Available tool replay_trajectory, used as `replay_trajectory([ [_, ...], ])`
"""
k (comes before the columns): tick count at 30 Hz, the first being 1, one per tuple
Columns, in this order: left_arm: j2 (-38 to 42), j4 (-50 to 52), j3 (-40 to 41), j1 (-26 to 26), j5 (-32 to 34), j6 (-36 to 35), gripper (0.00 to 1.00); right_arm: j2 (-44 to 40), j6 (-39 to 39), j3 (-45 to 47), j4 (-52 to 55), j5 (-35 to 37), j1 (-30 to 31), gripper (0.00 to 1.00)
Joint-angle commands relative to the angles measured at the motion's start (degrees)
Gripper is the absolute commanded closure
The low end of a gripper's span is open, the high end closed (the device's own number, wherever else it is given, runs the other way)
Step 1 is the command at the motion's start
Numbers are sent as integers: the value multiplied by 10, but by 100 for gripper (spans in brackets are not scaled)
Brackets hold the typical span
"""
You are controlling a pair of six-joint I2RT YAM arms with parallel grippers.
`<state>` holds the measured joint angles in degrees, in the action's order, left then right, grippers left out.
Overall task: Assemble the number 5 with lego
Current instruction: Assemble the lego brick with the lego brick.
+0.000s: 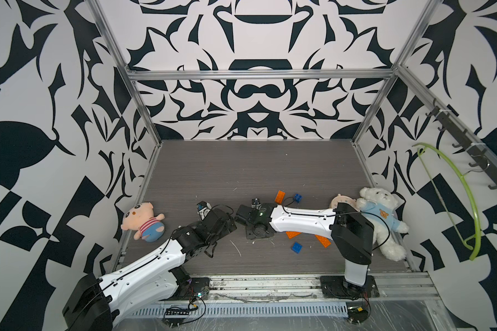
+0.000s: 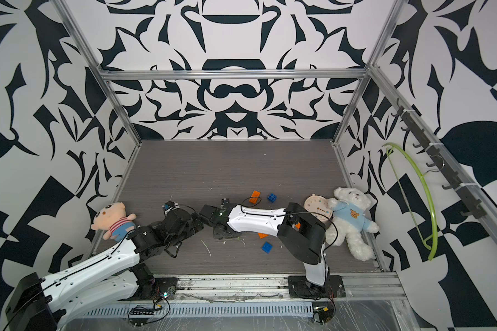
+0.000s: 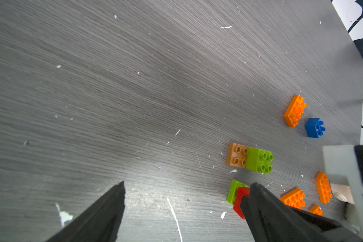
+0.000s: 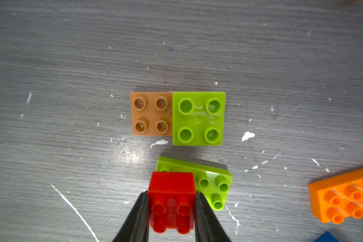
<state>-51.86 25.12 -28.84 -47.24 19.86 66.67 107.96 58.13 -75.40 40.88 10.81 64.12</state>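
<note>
Lego, loose and part-joined, on a grey wood-grain tabletop (image 1: 241,166), lying mid-table and toward the right. Item one: red square studded plastic brick (image 4: 172,182), pinched on two opposite sides between the black fingers (image 4: 138,213) of the right gripper (image 4: 171,196), which are closed in only as far as the brick allows. It sits tilted over one end of a lime green oblong studded brick (image 4: 215,184) (whether pressed on or merely above it cannot be told). Item two: lime green square studded brick (image 4: 198,118) flush against a tan square studded brick (image 4: 151,114), side by side, studs up, just beside item one and apart from it. Item three: orange oblong studded brick (image 1: 280,197) and blue square studded brick (image 1: 297,197), near each other, farther back on the table. Item four: a second orange brick (image 1: 293,234) and a third orange brick (image 1: 323,240), both partly hidden under the right arm (image 1: 302,219), with a second blue square brick (image 1: 297,247) on their near side. Left gripper (image 3: 188,185): fingers (image 3: 105,213) spread wide, nothing between them, over bare tabletop to the left of the red brick. Sundries: pink plush pig in a striped shirt (image 1: 144,222) at the left edge; white plush bear in a pale blue top (image 1: 382,217) at the right edge, a round pale clock (image 2: 317,207) just left of it.
</note>
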Motion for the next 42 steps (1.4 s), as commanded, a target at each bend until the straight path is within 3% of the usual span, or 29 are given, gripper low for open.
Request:
replay_trajectory([
  [1,7,4,4,2,3,4,1,-14,5,-12,3,12,-1,72],
  [22,10,4,9,2,6,9,1,-64,76,24,-13,34,-1,75],
  [42,54,47,22,3,53,43,1,-1,147,-19,17,28,-10,73],
])
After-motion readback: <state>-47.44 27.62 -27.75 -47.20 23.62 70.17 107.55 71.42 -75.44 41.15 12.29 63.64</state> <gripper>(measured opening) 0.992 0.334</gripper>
